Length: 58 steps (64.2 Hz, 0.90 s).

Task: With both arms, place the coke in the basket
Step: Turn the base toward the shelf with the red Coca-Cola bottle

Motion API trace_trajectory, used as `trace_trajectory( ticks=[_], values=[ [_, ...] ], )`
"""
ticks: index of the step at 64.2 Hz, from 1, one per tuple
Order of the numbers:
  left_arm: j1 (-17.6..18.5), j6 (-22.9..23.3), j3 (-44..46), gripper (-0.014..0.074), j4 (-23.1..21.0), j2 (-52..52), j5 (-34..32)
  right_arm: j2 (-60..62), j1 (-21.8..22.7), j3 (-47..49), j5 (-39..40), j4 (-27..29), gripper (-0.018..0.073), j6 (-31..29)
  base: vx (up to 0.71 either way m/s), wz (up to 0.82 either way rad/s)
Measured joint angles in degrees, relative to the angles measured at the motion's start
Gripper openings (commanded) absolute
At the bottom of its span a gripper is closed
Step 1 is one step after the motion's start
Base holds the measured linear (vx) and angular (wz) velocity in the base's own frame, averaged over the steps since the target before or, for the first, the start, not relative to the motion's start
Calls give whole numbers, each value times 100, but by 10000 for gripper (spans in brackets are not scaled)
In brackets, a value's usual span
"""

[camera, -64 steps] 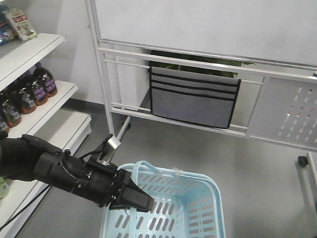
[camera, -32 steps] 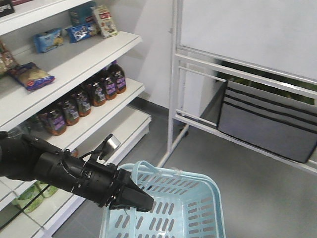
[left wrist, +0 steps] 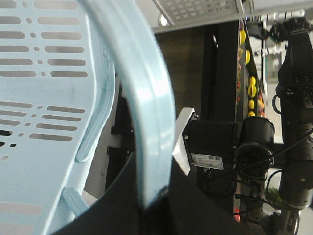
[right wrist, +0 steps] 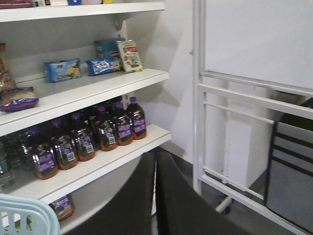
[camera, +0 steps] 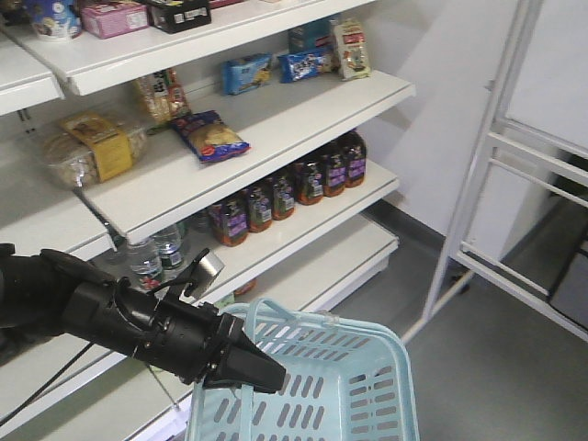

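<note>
Here, lower left of front view: left hand (camera: 272,377) pinches basket (camera: 351,324) handle. Right hand (right wrist: 155,192), bottom centre of wrist view, pressed together before stocked shelves (right wrist: 98,93).

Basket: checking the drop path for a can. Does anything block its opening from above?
The left end effector, shut on the handle, overhangs the left corner of the basket; the rest of the visible opening looks free. No coke can shows in any view, so its own path cannot be judged.

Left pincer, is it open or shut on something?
Shut: the left pincer grips the basket's blue handle, which runs down between its black sides in the wrist view.
</note>
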State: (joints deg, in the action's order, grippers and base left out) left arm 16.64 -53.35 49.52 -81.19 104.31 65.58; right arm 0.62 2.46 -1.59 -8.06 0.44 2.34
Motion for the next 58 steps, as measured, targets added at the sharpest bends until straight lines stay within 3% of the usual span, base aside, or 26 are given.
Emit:
trace_trajectory(
  ticks=[58],
  values=[
    [0,0,0,-6,0,0,0,0,0,0,0,0,-9,0,12,46]
  ],
)
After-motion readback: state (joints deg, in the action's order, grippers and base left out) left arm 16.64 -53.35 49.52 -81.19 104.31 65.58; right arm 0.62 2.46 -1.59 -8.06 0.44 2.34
